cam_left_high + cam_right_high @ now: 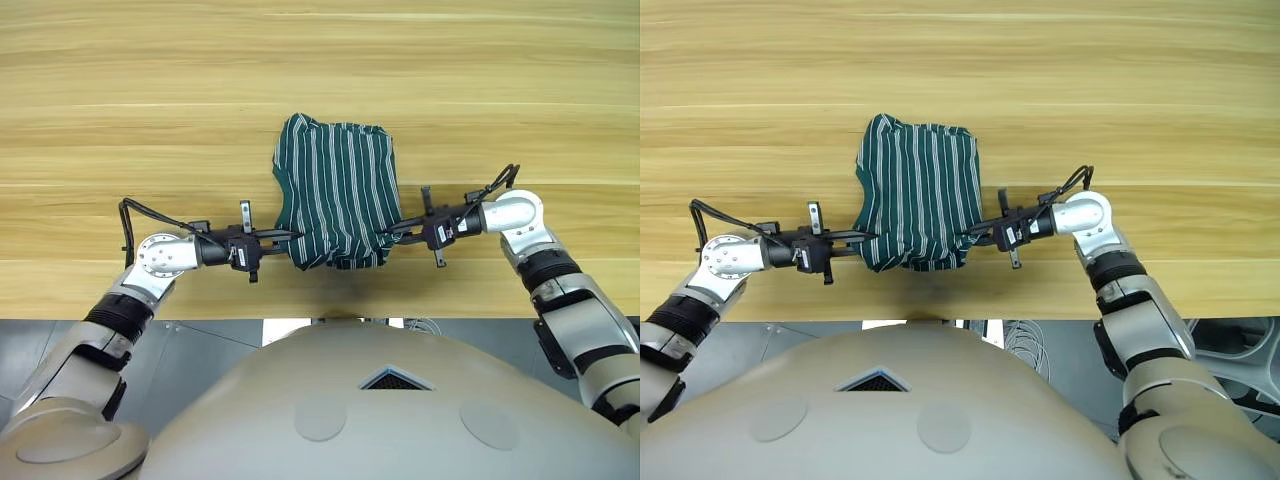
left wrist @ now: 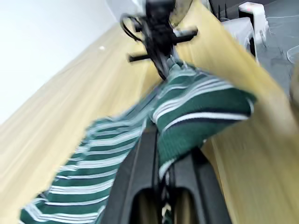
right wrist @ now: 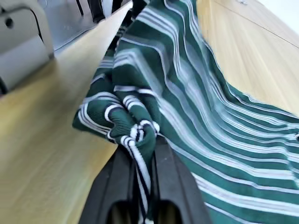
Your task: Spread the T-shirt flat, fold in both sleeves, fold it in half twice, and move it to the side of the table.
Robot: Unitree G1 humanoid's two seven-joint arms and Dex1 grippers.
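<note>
A dark green T-shirt (image 1: 340,190) with thin white stripes lies folded into a compact rectangle on the wooden table (image 1: 150,100), near its front edge. My left gripper (image 1: 296,238) is shut on the shirt's near left corner, and my right gripper (image 1: 384,236) is shut on its near right corner. The near edge of the cloth is raised and bunched between the two grippers. In the left wrist view the striped fabric (image 2: 187,121) is pinched between the black fingers (image 2: 140,172). A rolled hem (image 3: 135,135) shows clamped between the right fingers (image 3: 177,182).
Bare wood stretches to both sides of the shirt and behind it. The table's front edge (image 1: 200,318) runs just below the arms, with grey floor beyond it.
</note>
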